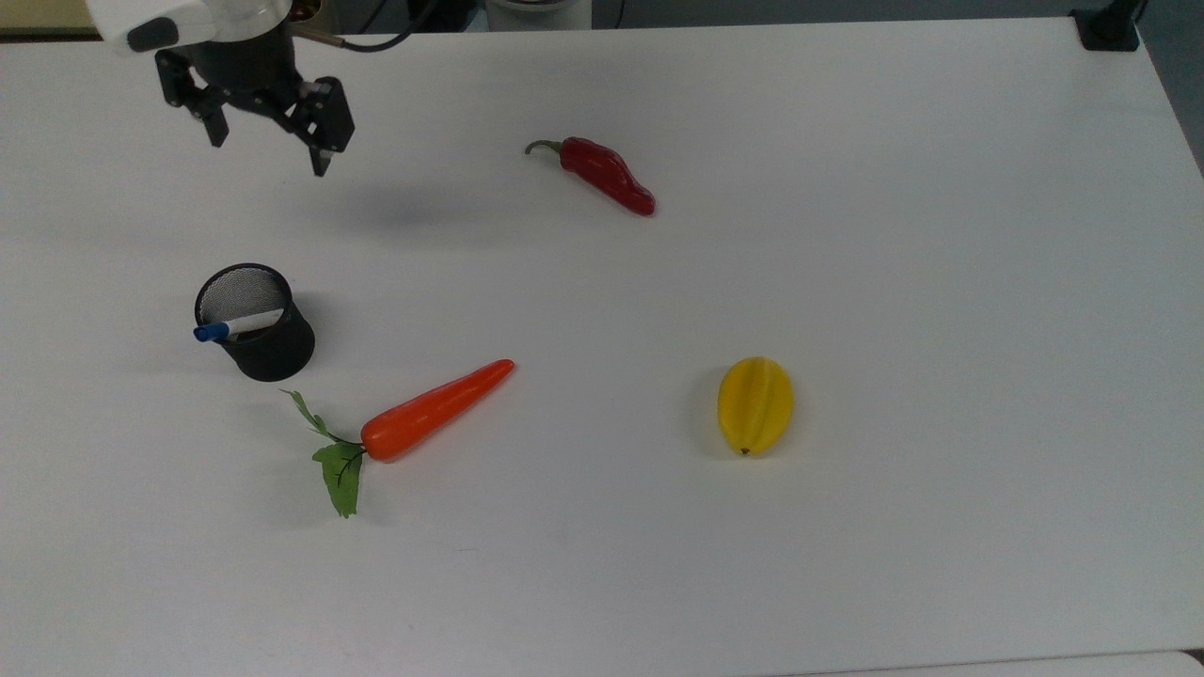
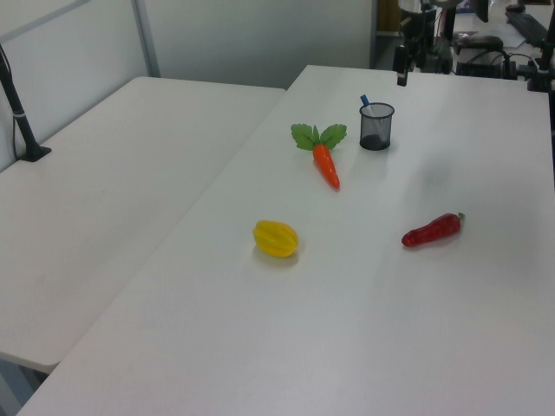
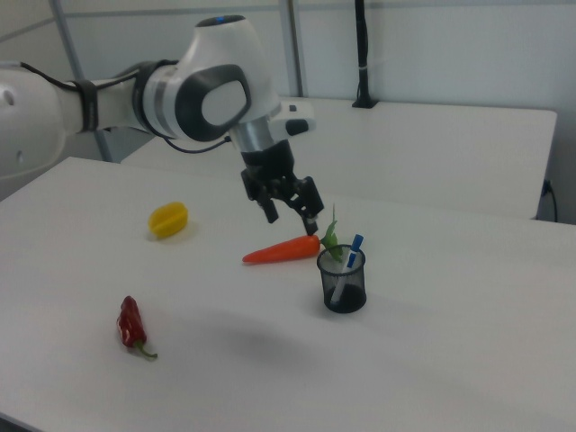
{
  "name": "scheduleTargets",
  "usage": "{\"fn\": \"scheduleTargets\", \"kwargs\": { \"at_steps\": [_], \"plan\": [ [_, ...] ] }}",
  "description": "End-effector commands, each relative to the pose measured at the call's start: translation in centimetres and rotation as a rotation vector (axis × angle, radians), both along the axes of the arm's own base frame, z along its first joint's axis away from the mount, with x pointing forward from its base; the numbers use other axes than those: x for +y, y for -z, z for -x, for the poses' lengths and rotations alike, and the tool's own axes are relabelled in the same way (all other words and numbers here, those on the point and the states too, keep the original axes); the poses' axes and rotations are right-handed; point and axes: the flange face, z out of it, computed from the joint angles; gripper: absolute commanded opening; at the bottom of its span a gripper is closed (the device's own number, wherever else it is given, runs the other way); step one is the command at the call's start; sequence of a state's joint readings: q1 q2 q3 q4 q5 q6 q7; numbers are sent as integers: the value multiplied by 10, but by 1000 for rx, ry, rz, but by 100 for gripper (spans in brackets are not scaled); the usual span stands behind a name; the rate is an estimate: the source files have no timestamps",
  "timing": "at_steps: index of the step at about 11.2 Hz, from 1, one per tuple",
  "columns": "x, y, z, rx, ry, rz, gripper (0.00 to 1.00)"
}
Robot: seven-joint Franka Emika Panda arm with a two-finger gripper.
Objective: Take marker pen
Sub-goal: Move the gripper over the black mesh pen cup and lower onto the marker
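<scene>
A large white table [image 1: 847,564] has a smooth and evenly lit surface. In the left view a second white table [image 2: 104,199] stands just beside it, with a black clamp post [image 2: 22,121] at its edge. Behind them there are pale grey wall panels [image 2: 260,39] with a metal upright [image 2: 146,39].

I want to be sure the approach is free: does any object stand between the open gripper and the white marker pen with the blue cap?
Nothing visible does. The gripper hangs open above bare table, and the marker pen leans in the black mesh cup, blue cap over the rim. The orange carrot lies beyond the cup.
</scene>
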State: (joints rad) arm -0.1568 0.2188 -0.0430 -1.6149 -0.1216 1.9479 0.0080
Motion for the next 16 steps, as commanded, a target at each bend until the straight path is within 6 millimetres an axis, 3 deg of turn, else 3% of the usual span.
{"fn": "scheduleTargets", "kwargs": {
  "at_steps": [1, 8, 10, 12, 16],
  "plan": [
    [-27, 13, -14, -109, 2, 12, 100],
    [-49, 75, -54, -286, 2, 45, 96],
    [-49, 90, -61, -319, -5, 51, 83],
    [-48, 98, -66, -352, -9, 55, 62],
    [-47, 103, -68, -373, -10, 57, 37]
  ]
}}
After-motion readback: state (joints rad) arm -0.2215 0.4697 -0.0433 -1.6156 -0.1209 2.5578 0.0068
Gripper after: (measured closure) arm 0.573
